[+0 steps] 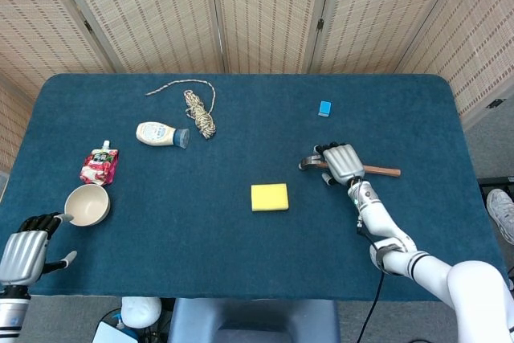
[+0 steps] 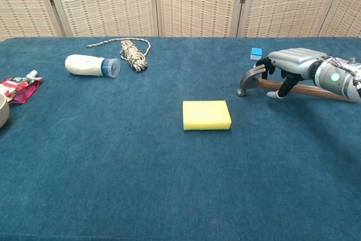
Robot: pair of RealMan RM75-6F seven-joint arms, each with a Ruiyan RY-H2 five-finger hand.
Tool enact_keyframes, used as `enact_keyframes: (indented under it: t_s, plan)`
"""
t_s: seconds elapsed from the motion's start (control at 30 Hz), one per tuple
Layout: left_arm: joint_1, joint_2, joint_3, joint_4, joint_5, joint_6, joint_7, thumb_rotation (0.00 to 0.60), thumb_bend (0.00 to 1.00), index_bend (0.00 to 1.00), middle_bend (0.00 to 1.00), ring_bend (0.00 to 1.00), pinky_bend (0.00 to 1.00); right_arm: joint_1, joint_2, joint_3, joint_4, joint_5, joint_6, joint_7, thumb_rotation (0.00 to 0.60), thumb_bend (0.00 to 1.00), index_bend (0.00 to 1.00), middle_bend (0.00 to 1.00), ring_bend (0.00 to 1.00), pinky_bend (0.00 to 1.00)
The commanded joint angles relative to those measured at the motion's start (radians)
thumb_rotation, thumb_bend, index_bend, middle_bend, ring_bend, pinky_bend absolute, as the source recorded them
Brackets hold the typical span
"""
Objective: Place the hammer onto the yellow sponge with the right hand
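No writing is legible on any item. My right hand [image 2: 290, 63] sits over the wooden-handled steel claw hammer [image 2: 293, 87], fingers curled down around the handle just behind the head; whether they grip it, I cannot tell. The hammer lies flat on the blue cloth table [image 1: 201, 222], right of the yellow rectangular sponge [image 2: 206, 114] and apart from it. A small blue block [image 1: 324, 108] lies beyond. Far left: white squeeze bottle [image 1: 161, 133], coiled rope [image 1: 199, 112], red pouch [image 1: 99, 165], cream bowl [image 1: 87, 205]. My left hand [image 1: 24, 251] hovers over the table's near corner, fingers curled, holding nothing.
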Motion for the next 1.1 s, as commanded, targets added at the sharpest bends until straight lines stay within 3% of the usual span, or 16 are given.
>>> enact_keyframes:
  t_s: [0.03, 0.17, 1.1]
  plan:
    - [0.001, 0.0, 0.001, 0.002, -0.001, -0.002, -0.003, 0.6, 0.22, 0.32, 0.31, 0.27, 0.25, 0.0, -0.013, -0.005, 0.017, -0.008, -0.001, 0.014, 0.6, 0.39, 0.25, 0.35, 0.28, 0.33]
    - [0.002, -0.003, 0.002, 0.006, -0.001, -0.003, -0.013, 0.6, 0.22, 0.32, 0.31, 0.27, 0.25, -0.006, -0.023, -0.011, 0.032, -0.011, 0.004, 0.012, 0.6, 0.44, 0.29, 0.36, 0.28, 0.33]
    - [0.01, -0.009, 0.005, 0.029, 0.001, -0.003, -0.04, 0.6, 0.22, 0.32, 0.31, 0.27, 0.25, -0.055, -0.041, 0.018, 0.06, 0.041, 0.047, -0.046, 0.6, 0.48, 0.39, 0.43, 0.28, 0.33]
